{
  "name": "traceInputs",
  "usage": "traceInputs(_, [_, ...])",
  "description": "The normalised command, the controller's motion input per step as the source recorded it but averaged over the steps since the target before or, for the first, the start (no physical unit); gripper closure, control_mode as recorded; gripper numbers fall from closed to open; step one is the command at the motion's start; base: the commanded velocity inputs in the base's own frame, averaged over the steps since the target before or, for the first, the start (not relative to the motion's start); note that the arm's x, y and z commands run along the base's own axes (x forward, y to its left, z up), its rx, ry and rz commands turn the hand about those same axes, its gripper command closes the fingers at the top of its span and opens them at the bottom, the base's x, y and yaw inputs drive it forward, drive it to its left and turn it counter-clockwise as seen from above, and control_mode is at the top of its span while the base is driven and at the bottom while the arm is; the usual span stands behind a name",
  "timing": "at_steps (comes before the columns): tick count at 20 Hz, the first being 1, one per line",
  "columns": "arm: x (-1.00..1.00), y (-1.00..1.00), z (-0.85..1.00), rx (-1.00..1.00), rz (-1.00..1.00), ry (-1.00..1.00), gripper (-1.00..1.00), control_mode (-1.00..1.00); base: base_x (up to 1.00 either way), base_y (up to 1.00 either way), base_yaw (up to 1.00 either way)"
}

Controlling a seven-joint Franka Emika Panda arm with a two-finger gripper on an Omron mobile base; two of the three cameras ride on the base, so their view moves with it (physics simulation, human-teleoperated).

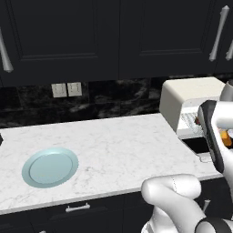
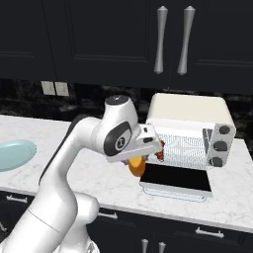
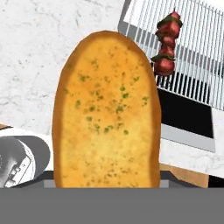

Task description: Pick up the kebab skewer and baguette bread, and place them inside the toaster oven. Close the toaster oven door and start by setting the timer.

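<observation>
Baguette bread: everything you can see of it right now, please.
The golden orange-brown oval baguette bread has a smooth darker crust edge and a flat face flecked with green herbs. In the hand view it stands lengthwise, running away from the camera, its near end held at the pincer. From the right base view its orange end hangs beneath the pincer, just left of the open dark glass door of the cream-white toaster oven, not yet on the wire rack.

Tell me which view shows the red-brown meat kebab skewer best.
The hand view: the kebab skewer lies unobstructed on the wire rack. The right base view shows a red sliver beside the arm; the left base view gives just a speck.
</observation>
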Motion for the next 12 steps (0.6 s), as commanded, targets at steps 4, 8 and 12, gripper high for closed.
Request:
traceInputs(4, [0.05, -1.0, 0.21, 0.0, -0.23, 0.0, 1.0, -1.0, 0.0, 0.0, 0.0])
traceInputs(8, [0.24, -0.93, 0.21, 0.03, -0.18, 0.0, 1.0, -1.0, 0.0, 0.0, 0.0])
traceInputs(12, [0.23, -0.09, -0.2, 0.1, -0.13, -0.2, 1.0, -1.0, 0.0, 0.0, 0.0])
